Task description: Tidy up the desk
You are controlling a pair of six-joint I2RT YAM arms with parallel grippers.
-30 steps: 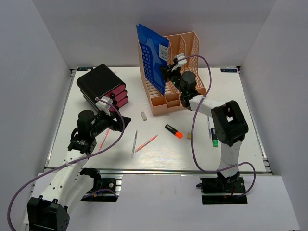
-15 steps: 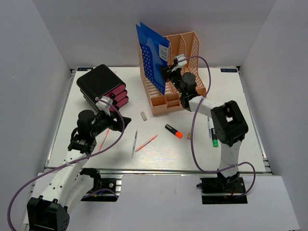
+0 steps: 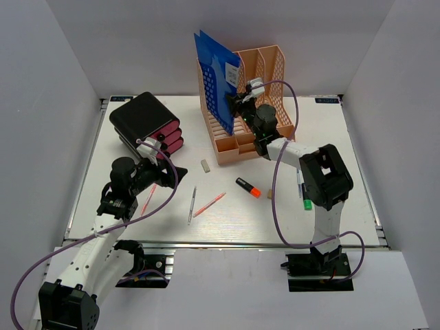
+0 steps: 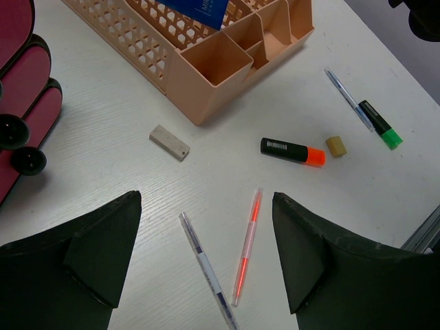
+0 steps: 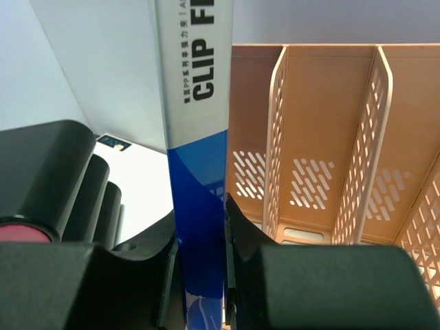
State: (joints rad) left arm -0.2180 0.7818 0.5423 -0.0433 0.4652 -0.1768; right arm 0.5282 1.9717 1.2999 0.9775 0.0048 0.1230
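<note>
The white desk (image 3: pixel 330 137) holds scattered stationery. My right gripper (image 3: pixel 238 103) is shut on a blue clip-file folder (image 3: pixel 216 69), held upright over the left slot of the peach mesh file rack (image 3: pixel 268 72). In the right wrist view the folder (image 5: pixel 199 172) sits pinched between both fingers of the right gripper (image 5: pixel 201 220), with the rack's dividers (image 5: pixel 323 137) just to the right. My left gripper (image 3: pixel 172 172) hovers open above the desk. In its own view the left gripper (image 4: pixel 206 206) frames a clear pen (image 4: pixel 206 271) and a red pen (image 4: pixel 247 247), touching neither.
A black-and-red stack of cases (image 3: pixel 146 124) stands at the back left. A grey eraser (image 3: pixel 205 165), a black highlighter with an orange cap (image 3: pixel 248 187) and a tan eraser (image 3: pixel 271 194) lie mid-desk. A blue pen (image 4: pixel 347 97) and a green-tipped marker (image 3: pixel 306 199) lie by the right arm.
My right gripper has shifted slightly to the left with the blue folder in it. The left arm has not moved.
</note>
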